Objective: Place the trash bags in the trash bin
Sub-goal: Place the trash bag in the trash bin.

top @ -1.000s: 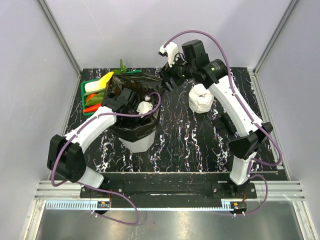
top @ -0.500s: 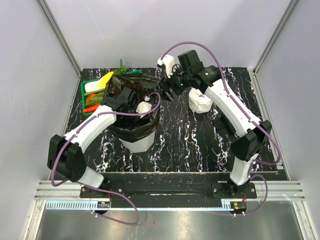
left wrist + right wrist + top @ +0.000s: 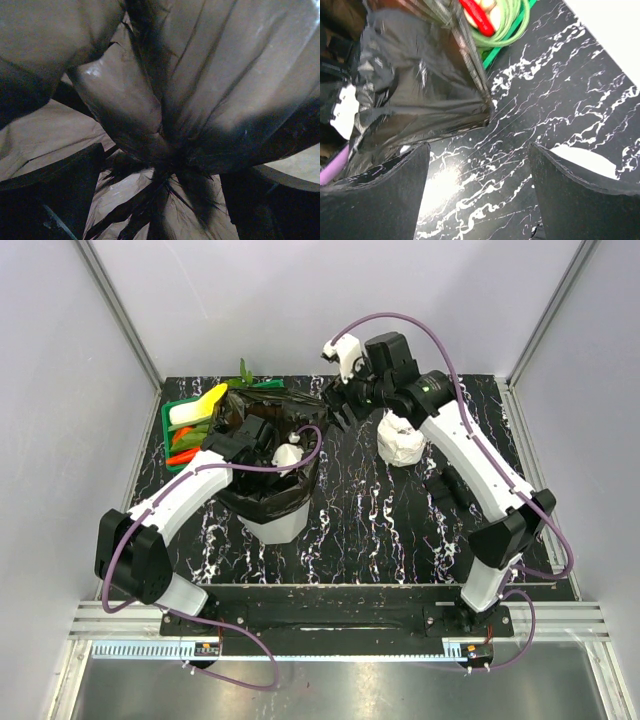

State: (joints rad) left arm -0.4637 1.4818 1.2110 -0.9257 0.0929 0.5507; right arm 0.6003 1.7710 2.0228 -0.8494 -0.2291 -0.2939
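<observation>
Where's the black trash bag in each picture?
Top external: left of centre, the trash bag draped over the trash bin.
Left wrist: fills the whole picture, crumpled.
Right wrist: upper left, glossy.
Shared landmark: the green basket beside the bag, in the top and right wrist views.

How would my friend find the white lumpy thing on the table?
Look at the black marbled table. Right of the tall trash bin with the black trash bag over it sits the white roll. It is small, round and lumpy, standing alone, unlike the bin or the green basket.
</observation>
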